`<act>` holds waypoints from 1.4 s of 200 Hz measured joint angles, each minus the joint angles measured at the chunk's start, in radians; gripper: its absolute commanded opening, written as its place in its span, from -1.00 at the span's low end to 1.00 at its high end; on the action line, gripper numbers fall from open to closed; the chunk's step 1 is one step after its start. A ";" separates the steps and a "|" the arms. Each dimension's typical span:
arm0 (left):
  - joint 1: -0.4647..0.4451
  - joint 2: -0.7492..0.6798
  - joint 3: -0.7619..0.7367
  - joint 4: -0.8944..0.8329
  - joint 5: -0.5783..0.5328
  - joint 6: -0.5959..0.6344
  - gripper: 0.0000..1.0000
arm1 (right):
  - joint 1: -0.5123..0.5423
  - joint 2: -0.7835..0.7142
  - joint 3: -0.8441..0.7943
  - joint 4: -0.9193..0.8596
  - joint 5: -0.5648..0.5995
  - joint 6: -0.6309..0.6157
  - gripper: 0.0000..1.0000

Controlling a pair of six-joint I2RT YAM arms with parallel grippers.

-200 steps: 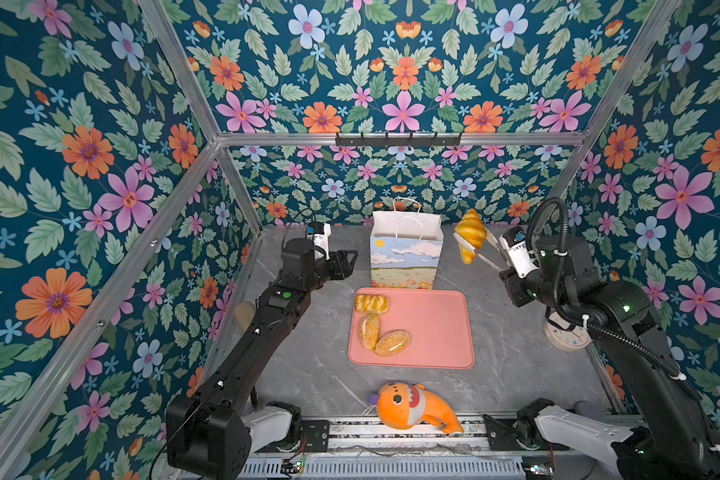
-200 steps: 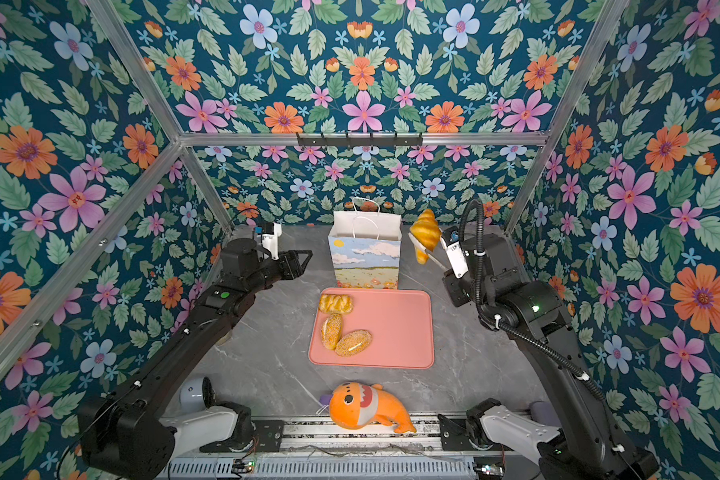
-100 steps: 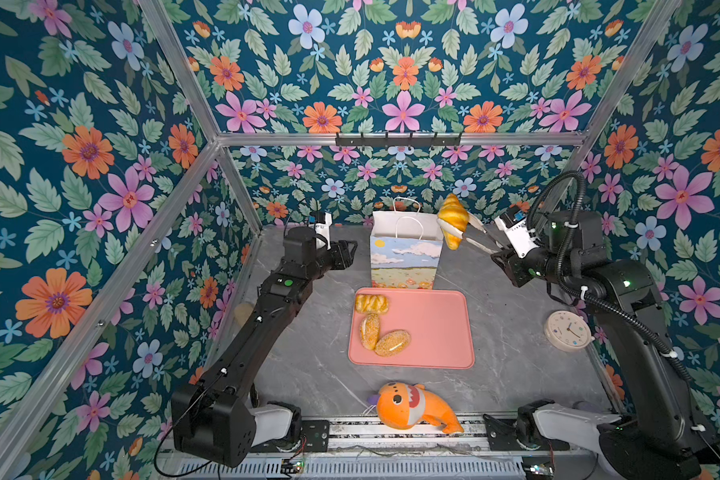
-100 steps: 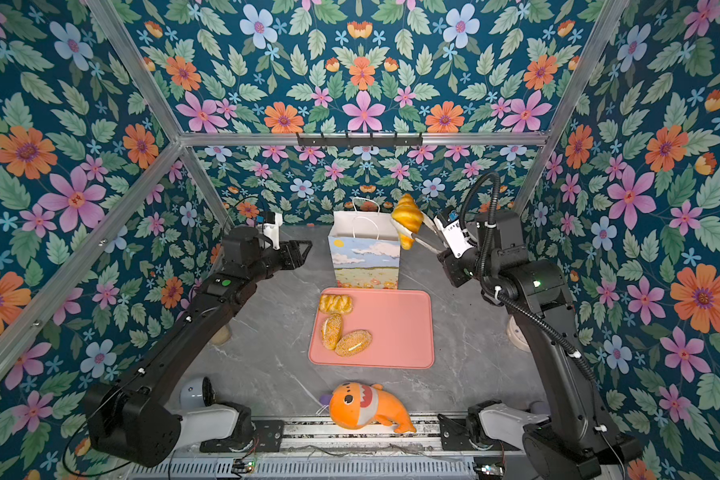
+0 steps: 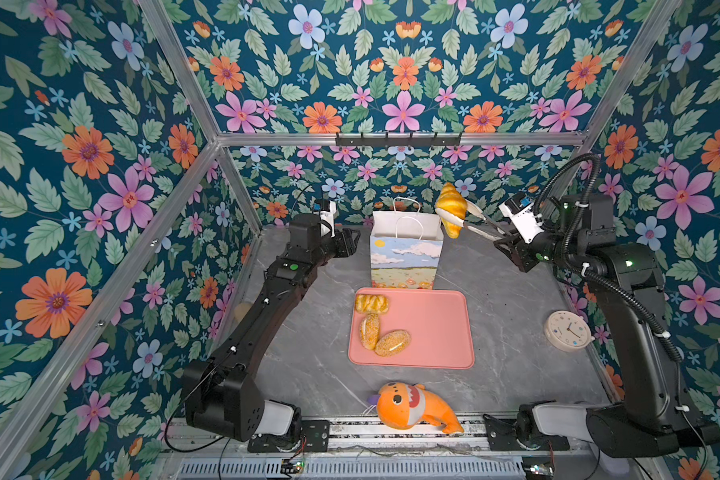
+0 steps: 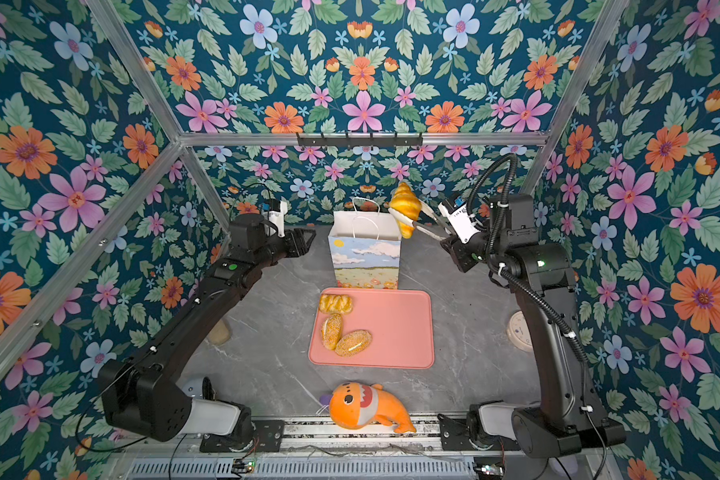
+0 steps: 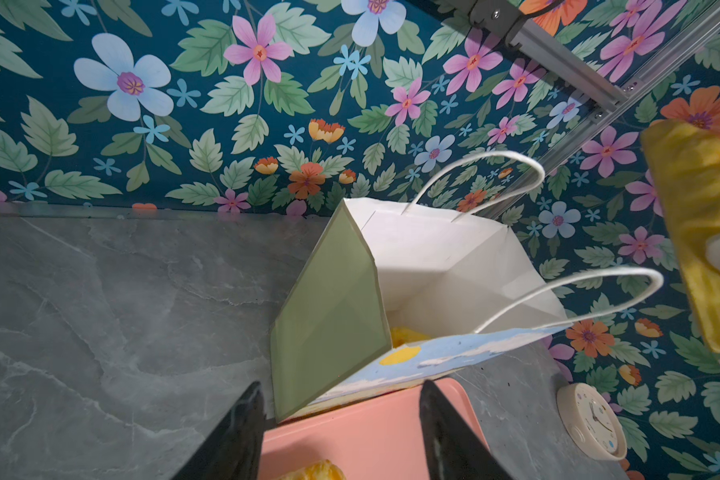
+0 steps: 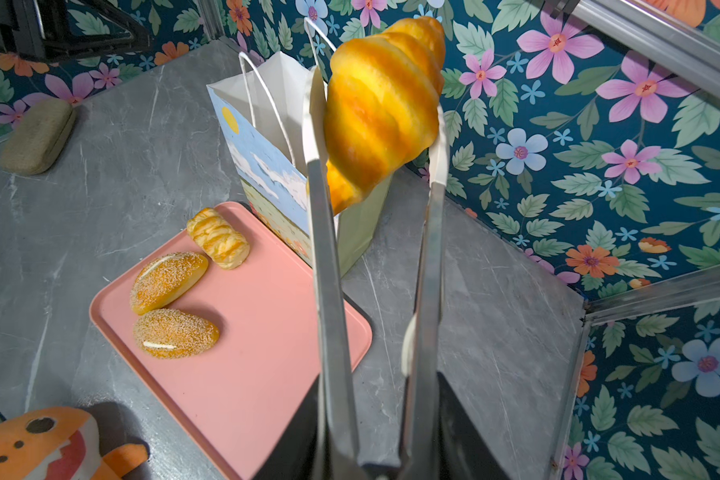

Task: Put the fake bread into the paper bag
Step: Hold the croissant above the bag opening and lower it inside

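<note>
A glossy striped croissant hangs pinched between the tips of metal tongs. My right gripper is shut on the tongs' handle end. The croissant is above the right edge of the open paper bag. A yellow piece of bread shows inside the bag. A braided bun and two sesame rolls lie on the pink tray. My left gripper is open and empty, left of the bag.
An orange plush fish lies at the front edge of the table. A round clock sits by the right wall. A dull tan block lies by the left wall, partly behind the left arm. Floral walls enclose the table.
The right arm has carried the croissant in the tongs leftwards and upwards, from beside the bag to over its right edge. The left gripper has shifted slightly towards the back.
</note>
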State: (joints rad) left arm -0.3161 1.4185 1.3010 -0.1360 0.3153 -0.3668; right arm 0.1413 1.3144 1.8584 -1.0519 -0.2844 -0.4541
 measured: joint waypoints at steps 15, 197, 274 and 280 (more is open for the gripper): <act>0.000 0.018 0.022 -0.001 -0.007 0.000 0.20 | -0.011 0.011 0.004 0.000 -0.031 -0.016 -0.26; 0.003 0.127 0.171 -0.089 -0.054 0.055 0.24 | -0.080 0.132 -0.037 0.108 -0.254 -0.285 -0.31; 0.004 0.142 0.186 -0.090 -0.047 0.058 0.24 | -0.095 0.167 -0.043 0.115 -0.291 -0.402 -0.33; 0.004 0.142 0.187 -0.090 -0.045 0.058 0.24 | -0.095 0.171 -0.042 0.115 -0.292 -0.409 -0.33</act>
State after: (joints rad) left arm -0.3122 1.5608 1.4876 -0.2260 0.2699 -0.3084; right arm 0.0463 1.4849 1.8168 -0.9367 -0.5766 -0.8635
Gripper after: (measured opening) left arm 0.618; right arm 0.335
